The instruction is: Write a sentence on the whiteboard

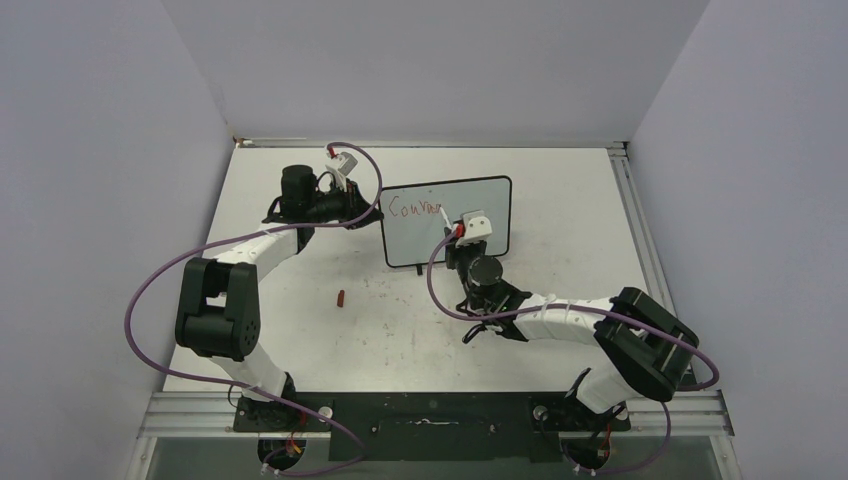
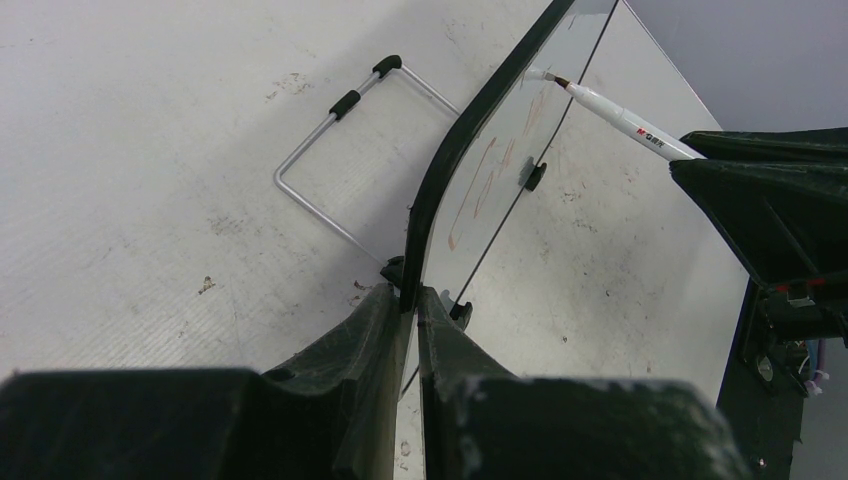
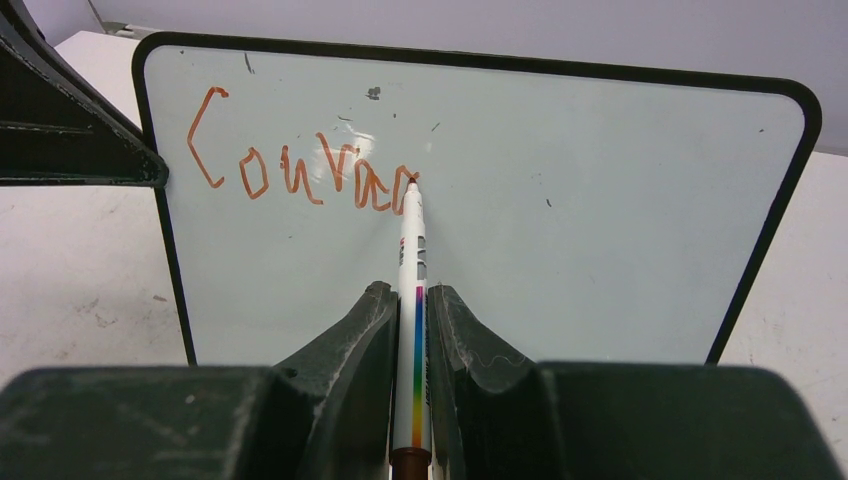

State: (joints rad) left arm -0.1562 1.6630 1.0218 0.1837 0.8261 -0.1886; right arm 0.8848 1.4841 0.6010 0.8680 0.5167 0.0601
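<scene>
At left, we see the left gripper (image 2: 409,305) closed on the left edge of the whiteboard (image 1: 415,245). It pinches the black frame and braces the board, which stands upright toward the far side of the table (image 1: 300,330). A bent wire stand (image 2: 347,103) lies on the table behind the board. A small red piece (image 1: 341,298), perhaps the pen's cap, lies alone in front of the board and to its left. Across the board's upper left runs the sentence (image 3: 300,170) so far: red strokes that we read as "Coura" plus one unfinished letter, with the rest of the surface bare. At the end of that line the tip of the marker (image 3: 411,225) touches the board. At right, the right gripper (image 3: 410,300) is clamped tight around the marker's barrel, the pen pointing straight at the board. We judge the work to be early: the first word is incomplete and the remaining words are not begun. The next move, as we see it, calls for finishing this letter with light, even pressure. The tip then needs to step rightward while the left grip stops the board from tipping back.
</scene>
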